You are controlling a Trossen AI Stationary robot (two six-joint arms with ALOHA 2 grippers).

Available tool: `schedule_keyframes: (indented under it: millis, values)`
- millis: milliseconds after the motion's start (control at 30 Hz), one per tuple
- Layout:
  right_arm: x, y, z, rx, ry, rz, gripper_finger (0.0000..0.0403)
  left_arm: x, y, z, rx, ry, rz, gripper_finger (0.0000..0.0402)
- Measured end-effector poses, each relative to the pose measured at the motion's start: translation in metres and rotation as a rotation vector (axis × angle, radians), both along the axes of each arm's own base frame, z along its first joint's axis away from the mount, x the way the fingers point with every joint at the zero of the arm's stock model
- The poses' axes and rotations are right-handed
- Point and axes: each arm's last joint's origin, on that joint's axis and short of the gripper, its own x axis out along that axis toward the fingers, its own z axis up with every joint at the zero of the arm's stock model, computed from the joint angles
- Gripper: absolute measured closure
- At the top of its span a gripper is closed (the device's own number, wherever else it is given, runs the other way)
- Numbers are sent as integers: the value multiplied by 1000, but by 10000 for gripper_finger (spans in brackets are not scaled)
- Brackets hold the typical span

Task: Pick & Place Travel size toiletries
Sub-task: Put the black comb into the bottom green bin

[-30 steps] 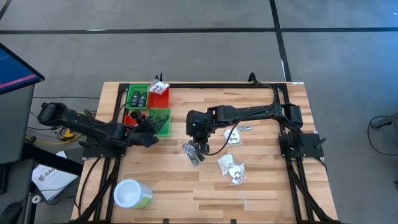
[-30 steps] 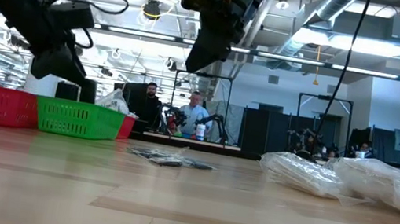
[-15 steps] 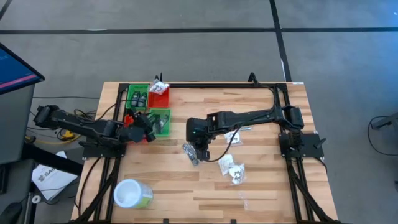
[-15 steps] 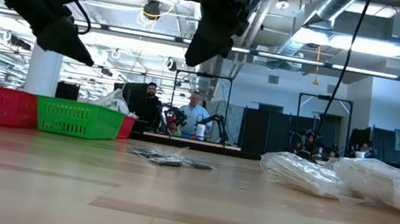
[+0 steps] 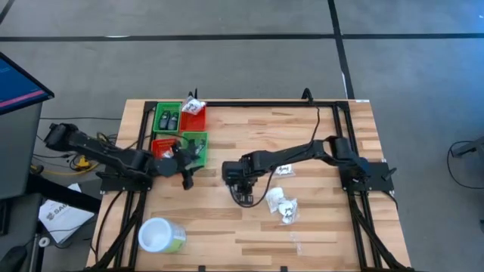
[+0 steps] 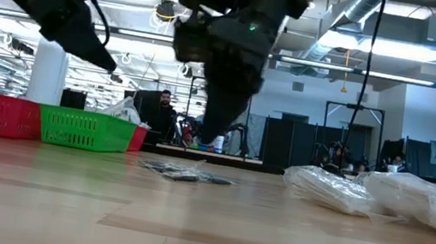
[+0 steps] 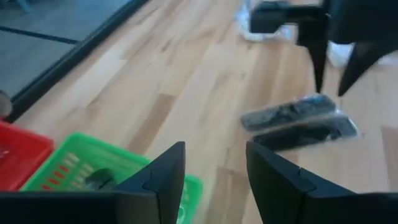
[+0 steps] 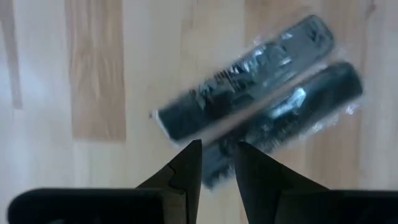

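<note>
Partly done, by the look of it: dark mini bottles (image 5: 167, 119) already in the far green bin (image 5: 158, 109), a wrapped packet (image 5: 193, 106) in the red bin (image 5: 195, 119). Still loose on the worktop (image 5: 318, 227): two wrapped dark tubes (image 8: 261, 102) and white packets (image 5: 281, 205). Right pincer (image 8: 216, 163) poised over the tubes, narrowly parted, pinching nothing. Left pincer (image 7: 214, 165) spread and empty beside the near green bin (image 7: 71, 168).

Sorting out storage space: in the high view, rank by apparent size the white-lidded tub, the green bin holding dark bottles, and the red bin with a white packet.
1. White-lidded tub, clearly largest.
2. Green bin and red bin: they look about alike, so I won't rank them.
</note>
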Motion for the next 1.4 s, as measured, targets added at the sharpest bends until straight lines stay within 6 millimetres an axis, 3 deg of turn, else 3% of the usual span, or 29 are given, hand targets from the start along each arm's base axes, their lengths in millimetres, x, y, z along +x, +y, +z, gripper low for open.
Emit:
schedule_keyframes:
  millis: [600, 1200, 1400]
  values:
    - [3, 23, -2, -88, -62, -78, 316, 45, -22, -40, -29, 20, -96, 243]
    - [-1, 47, -2, -187, -100, -185, 316, 46, -41, -40, -33, -25, -199, 243]
    - [-13, 52, 16, -272, -120, -261, 316, 45, -47, -39, -36, -30, -224, 243]
